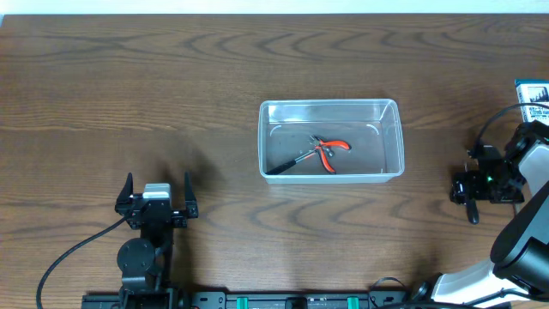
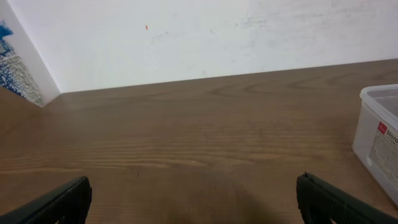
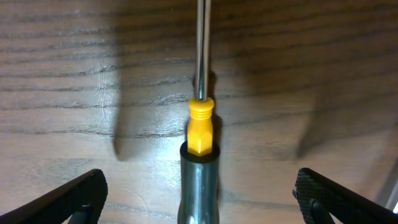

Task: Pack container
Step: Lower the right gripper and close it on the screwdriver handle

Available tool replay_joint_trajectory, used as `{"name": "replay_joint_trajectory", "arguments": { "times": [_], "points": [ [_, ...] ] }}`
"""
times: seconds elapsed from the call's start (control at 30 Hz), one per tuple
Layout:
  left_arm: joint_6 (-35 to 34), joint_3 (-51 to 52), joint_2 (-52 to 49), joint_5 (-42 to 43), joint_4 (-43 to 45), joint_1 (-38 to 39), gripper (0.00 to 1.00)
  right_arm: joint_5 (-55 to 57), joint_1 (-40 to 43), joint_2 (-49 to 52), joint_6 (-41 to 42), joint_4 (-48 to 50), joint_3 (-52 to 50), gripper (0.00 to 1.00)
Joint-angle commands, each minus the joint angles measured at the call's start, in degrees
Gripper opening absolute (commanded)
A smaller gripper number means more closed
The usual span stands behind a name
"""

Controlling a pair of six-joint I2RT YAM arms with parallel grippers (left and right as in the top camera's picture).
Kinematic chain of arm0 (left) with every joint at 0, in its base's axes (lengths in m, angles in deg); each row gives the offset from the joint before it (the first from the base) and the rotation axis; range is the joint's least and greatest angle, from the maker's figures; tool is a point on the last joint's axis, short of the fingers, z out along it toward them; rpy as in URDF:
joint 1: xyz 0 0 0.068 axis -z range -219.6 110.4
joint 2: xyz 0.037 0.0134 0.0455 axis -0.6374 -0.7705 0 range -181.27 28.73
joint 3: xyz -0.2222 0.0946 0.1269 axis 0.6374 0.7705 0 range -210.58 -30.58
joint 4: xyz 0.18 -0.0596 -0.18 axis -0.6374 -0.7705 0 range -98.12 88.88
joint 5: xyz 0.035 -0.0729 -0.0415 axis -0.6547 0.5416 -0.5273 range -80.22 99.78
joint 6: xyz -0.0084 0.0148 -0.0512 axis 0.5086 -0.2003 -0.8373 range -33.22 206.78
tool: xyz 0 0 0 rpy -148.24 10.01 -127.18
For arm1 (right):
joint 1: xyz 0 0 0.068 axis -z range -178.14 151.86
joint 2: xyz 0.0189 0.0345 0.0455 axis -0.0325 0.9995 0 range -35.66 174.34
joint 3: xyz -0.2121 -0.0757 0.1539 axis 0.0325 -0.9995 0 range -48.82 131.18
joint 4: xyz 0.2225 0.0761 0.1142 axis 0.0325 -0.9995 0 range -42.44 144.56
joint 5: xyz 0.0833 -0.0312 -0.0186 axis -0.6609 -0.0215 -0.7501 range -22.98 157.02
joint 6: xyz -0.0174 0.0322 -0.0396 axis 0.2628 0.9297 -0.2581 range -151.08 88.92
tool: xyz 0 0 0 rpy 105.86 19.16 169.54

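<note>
Brown wood-grain table [image 1: 129, 86]. Blue-&-white box [image 1: 533, 93] at far right edge, partly cut off. Orange-handled pliers [image 1: 330, 152] + dark-handled tool [image 1: 287, 164] lie together inside container [image 1: 262, 137]. Screwdriver [image 3: 200, 134] w/ yellow collar, metal shaft, flat on table. White wall [image 2: 205, 37] behind.

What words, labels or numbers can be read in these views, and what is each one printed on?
"Stora": the start of a word cut off by the frame edge, on the white label on the container wall, in the left wrist view.
The finer lines below it on that label are too small to read.
The print on the blue-and-white box is too small to read in the overhead view.
No other text shows.
</note>
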Motion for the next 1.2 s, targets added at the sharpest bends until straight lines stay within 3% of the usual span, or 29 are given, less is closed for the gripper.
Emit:
{"name": "replay_joint_trajectory", "arguments": {
  "times": [0.0, 1.17],
  "points": [
    [-0.3, 1.7, 0.3, -0.3, -1.0, 0.1, 0.98, 0.4, 0.2, 0.4, -1.3, 0.5, -1.0, 0.99],
    [-0.3, 1.7, 0.3, -0.3, -1.0, 0.1, 0.98, 2.5, 0.2, 0.4, -0.6, 3.1, -3.7, 0.99]
  ]
}}
